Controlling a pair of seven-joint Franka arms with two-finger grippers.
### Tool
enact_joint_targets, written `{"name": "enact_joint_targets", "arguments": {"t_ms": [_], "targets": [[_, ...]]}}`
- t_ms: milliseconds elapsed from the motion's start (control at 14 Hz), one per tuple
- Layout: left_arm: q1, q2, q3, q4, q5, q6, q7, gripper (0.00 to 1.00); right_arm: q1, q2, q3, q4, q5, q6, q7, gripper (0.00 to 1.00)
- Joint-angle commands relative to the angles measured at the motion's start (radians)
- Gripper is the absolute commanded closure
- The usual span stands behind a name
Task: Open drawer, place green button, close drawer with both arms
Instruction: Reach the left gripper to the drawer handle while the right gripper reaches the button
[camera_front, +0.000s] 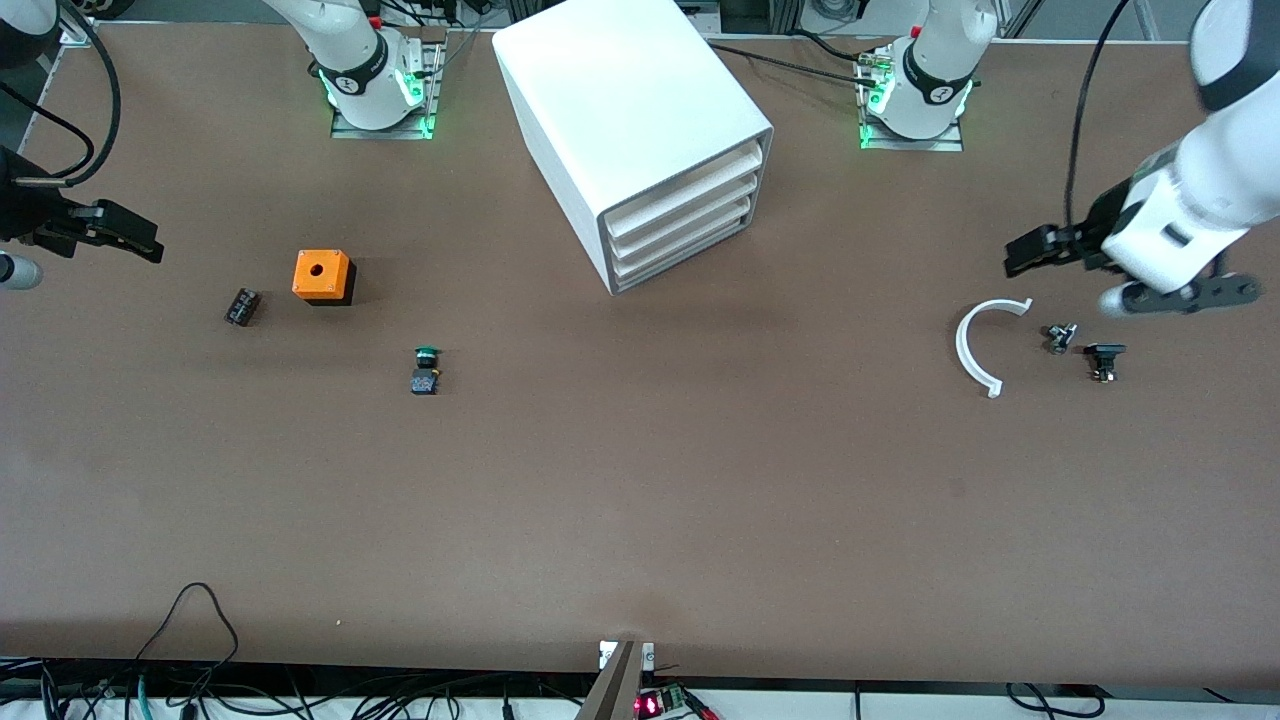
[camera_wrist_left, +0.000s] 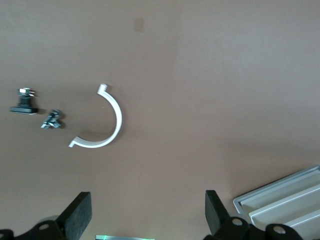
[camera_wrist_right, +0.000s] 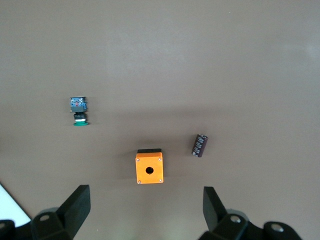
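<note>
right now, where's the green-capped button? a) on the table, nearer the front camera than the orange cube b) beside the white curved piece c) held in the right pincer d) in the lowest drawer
a: the button lies on the bare table, lower in the front view than the orange cube.

You have a matt brown table (camera_front: 640, 500) under a smooth, satin white plastic cabinet (camera_front: 620, 90); the orange cube (camera_front: 322, 274) looks matt plastic, the white half-ring (camera_front: 966, 350) smooth plastic, and the small screw part (camera_wrist_left: 51, 120) shows bright bare metal
</note>
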Motion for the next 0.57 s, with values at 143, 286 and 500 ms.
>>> {"name": "enact_joint_targets", "arguments": {"t_ms": [143, 286, 500], "targets": [[0.010, 0.168, -0.006, -0.023, -0.221, 0.014, 0.225, 0.00, 0.005, 0.023, 0.007, 0.016, 0.014, -0.014, -0.003, 0.00], [0.009, 0.222, -0.006, -0.073, -0.366, 0.063, 0.249, 0.00, -0.001, 0.029, 0.006, 0.013, 0.024, -0.017, 0.000, 0.00], [0.001, 0.290, -0.006, -0.162, -0.601, 0.080, 0.276, 0.00, -0.001, 0.041, 0.004, 0.012, 0.024, -0.017, 0.000, 0.00]]}}
